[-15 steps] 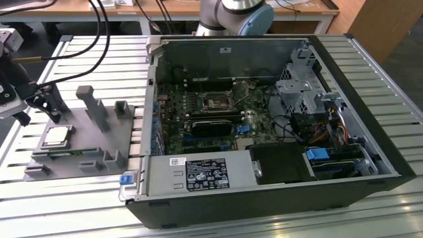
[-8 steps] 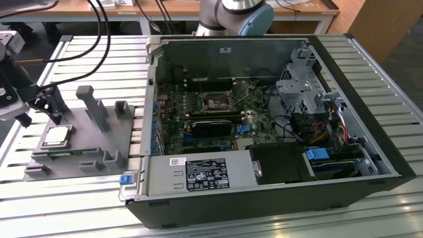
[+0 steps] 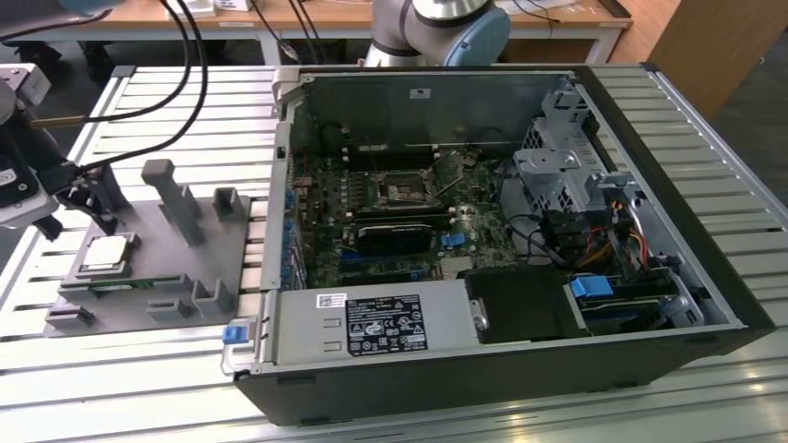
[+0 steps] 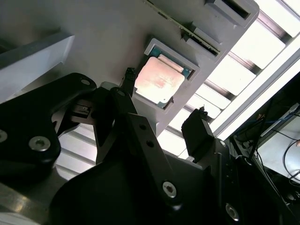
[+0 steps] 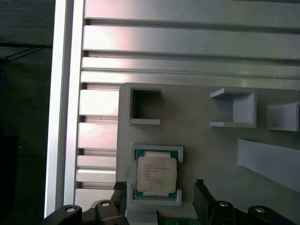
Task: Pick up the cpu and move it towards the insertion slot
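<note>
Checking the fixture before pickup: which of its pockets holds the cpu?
The framed pocket at the open claw holds the cpu; the square pocket beside it is empty.

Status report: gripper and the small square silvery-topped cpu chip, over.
Gripper open, jaws straddling silvery square cpu. Cpu seated in grey plastic fixture pocket, not gripped.

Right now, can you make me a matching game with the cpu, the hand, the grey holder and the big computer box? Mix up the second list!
Things
1. cpu
2. hand
3. grey holder
4. computer box

States
A. side off, circuit boards showing inside
B. open, holding nothing
C. plastic, with posts sticking up
D. lying flat in a square pocket

Pairs: 1-D, 2-B, 3-C, 4-A
</note>
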You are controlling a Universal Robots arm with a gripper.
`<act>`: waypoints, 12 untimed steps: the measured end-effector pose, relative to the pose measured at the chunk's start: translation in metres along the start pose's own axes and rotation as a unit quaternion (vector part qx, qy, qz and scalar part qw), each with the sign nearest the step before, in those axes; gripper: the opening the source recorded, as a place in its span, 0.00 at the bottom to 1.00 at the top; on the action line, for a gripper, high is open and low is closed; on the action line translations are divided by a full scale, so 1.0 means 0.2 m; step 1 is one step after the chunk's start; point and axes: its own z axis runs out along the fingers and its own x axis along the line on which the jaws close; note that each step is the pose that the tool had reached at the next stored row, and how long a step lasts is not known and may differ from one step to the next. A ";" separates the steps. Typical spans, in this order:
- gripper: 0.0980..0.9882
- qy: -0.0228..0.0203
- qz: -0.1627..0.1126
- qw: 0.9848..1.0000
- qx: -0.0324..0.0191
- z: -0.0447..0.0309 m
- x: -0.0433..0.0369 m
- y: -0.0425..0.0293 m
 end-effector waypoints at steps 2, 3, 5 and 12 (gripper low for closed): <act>0.65 0.000 0.000 1.000 0.000 0.010 0.000 0.000; 0.65 0.000 0.000 1.000 0.000 0.015 0.000 0.000; 0.65 0.000 0.000 1.000 0.000 0.021 0.000 -0.001; 0.65 0.000 0.000 1.000 0.000 0.038 0.001 -0.001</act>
